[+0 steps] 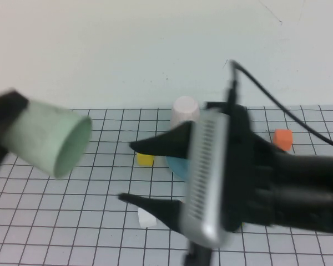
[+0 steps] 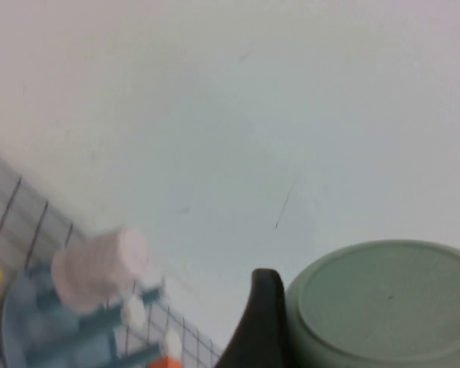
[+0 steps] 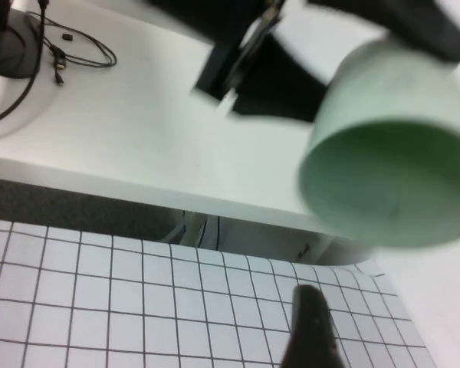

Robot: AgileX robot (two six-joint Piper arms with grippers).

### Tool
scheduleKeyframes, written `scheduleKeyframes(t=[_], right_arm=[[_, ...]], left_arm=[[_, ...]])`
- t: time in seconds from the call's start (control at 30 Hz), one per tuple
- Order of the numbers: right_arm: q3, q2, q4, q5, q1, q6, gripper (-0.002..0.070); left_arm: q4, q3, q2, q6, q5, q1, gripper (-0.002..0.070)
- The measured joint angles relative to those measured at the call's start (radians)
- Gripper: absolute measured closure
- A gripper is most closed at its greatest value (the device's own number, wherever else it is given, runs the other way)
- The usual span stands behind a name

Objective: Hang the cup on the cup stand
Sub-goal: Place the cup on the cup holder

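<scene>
The pale mint-green cup hangs in the air at the left, lying on its side with its mouth toward the right. My left gripper is shut on its base end; one dark finger presses the cup's wall beside the round base. My right gripper floats mid-table, open, its two fingertips pointing at the cup with nothing between them. In the right wrist view the cup's mouth faces the camera. The blue cup stand is mostly hidden behind the right gripper; its white-capped pegs show in the left wrist view.
A pale pink cup sits upside down on the stand. A small yellow piece, a white block and an orange block lie on the gridded mat. The right arm's cable runs off to the back right.
</scene>
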Motion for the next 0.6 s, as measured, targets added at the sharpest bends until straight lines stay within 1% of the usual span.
scheduleKeyframes(t=[0.13,0.27,0.33,0.4,0.43,0.5,0.6], right_arm=[[0.075,-0.103,0.0,-0.002,0.0,0.007,0.0229],[0.159,-0.228,0.0,-0.004,0.0,0.049,0.0232],[0.202,-0.291,0.0,-0.004,0.0,0.061,0.0253],[0.249,-0.36,0.0,-0.009,0.0,0.068,0.0308],[0.274,-0.393,0.0,-0.014,0.0,0.074,0.0348],[0.322,-0.453,0.0,-0.026,0.0,0.092,0.0447],[0.391,-0.517,0.0,-0.033,0.0,0.135,0.0594]], left_arm=[[0.0,-0.096,0.052,0.181,-0.015,0.0,0.0109],[-0.001,-0.213,0.16,0.505,0.045,0.0,0.0109],[-0.001,-0.262,0.215,0.678,0.108,0.0,0.0109],[-0.001,-0.317,0.291,0.814,0.199,0.0,0.011],[0.002,-0.34,0.332,0.857,0.241,0.0,0.0111],[0.006,-0.402,0.421,0.946,0.345,0.0,0.0111],[0.014,-0.507,0.552,1.042,0.471,0.0,0.0111]])
